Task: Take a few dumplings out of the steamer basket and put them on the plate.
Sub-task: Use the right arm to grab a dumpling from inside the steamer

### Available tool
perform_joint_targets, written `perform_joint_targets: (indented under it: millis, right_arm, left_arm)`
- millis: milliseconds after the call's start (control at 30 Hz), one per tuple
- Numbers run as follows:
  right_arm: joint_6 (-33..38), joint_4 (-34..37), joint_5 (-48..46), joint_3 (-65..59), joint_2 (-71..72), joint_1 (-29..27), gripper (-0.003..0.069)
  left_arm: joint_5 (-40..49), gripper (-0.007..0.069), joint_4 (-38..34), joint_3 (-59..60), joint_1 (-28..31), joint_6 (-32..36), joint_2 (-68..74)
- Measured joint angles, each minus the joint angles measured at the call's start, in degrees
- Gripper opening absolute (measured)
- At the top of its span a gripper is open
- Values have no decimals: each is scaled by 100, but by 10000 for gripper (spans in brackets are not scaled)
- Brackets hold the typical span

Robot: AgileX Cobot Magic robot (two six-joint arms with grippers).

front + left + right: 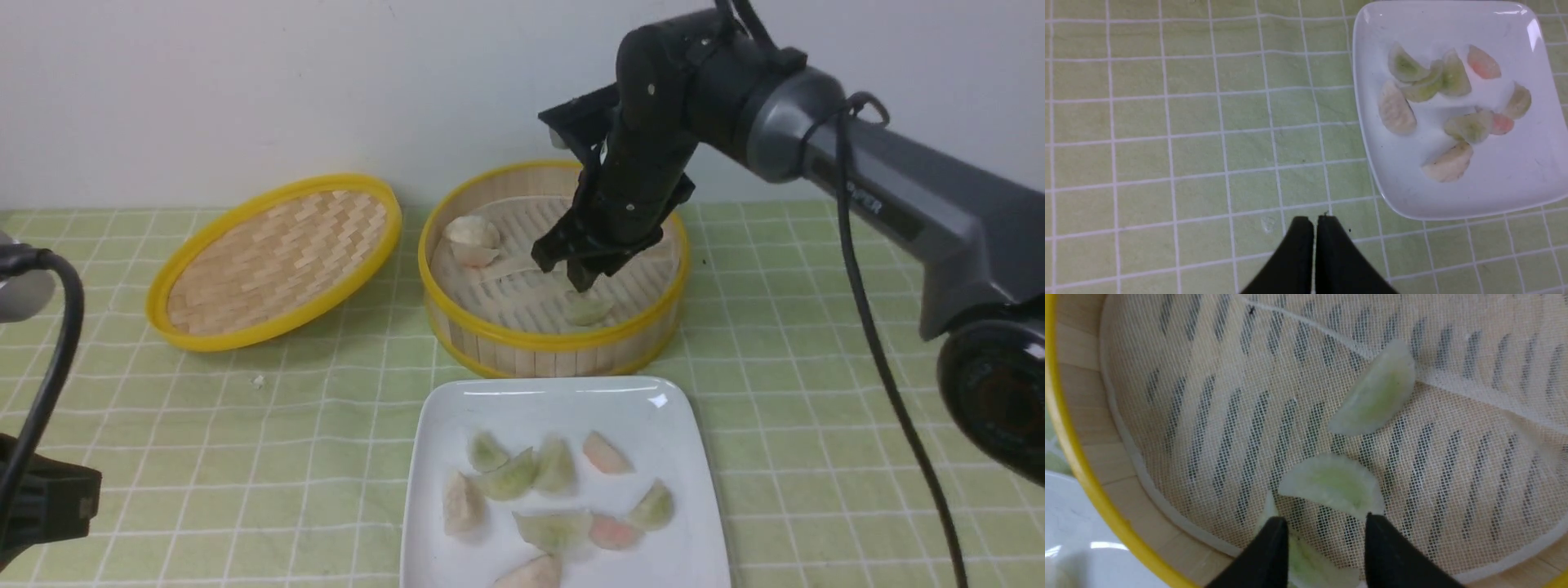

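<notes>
Trouble ahead: right gripper (1323, 524), jaws apart, hangs inside the steamer basket (1069, 437) over crowded dumplings (1333, 486). Closing could snag the mesh liner (1208, 416) or pinch two.

Left claw (1314, 220): black fingers closed almost flush, only a thin slit between them, nothing held, tips over the desk (1167, 134) (green cloth, white grid). With the claw's pointing direction as 12, the plate (1506, 179) sits at about 2 o'clock, clear of the fingertips. Dumplings (1425, 81) are loosely clustered on it, some touching. Pale-green wedges are mixed with two pinkish pieces (1484, 61) and two whitish ones (1396, 108).
</notes>
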State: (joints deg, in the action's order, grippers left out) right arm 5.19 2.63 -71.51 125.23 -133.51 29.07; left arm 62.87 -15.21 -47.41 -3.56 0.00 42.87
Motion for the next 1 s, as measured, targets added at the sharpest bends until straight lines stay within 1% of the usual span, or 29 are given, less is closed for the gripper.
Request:
perform_joint_targets:
  millis: [33,133,267,367,500,567,600,633,700,733,767,833,1000]
  right_arm:
    - [100,-35,5,0,-73,0,377]
    - [204,-227,5,0,-257,0,503]
    - [212,-373,92,0,-434,0,580]
    - [205,-396,190,0,-491,0,587]
    - [205,-381,412,0,-612,0,547]
    - [211,-263,423,0,-625,0,476]
    - [211,-213,423,0,-624,0,421]
    - [211,-189,423,0,-624,0,388]
    - [211,-130,356,0,-629,0,232]
    - [205,-122,338,0,-629,0,181]
    - [192,-116,307,0,-622,0,166]
    - [134,-116,161,0,-574,0,177]
    - [85,-116,64,0,-251,0,177]
  left_arm:
    - [0,-6,0,0,0,0,0]
    - [-3,-6,0,0,0,0,0]
    - [-3,-6,0,0,0,0,0]
    - [-3,-6,6,0,0,0,5]
    - [-3,-6,10,0,0,0,5]
    - [-3,-6,10,0,0,83,5]
    - [-3,-6,10,0,0,83,5]
    - [-3,-6,10,0,0,88,5]
    - [-3,-6,10,0,0,107,5]
    - [-3,-6,10,0,0,113,5]
    - [-3,-6,10,0,0,113,5]
    - [-3,-6,10,0,0,113,5]
    - [-3,-6,10,0,0,123,5]
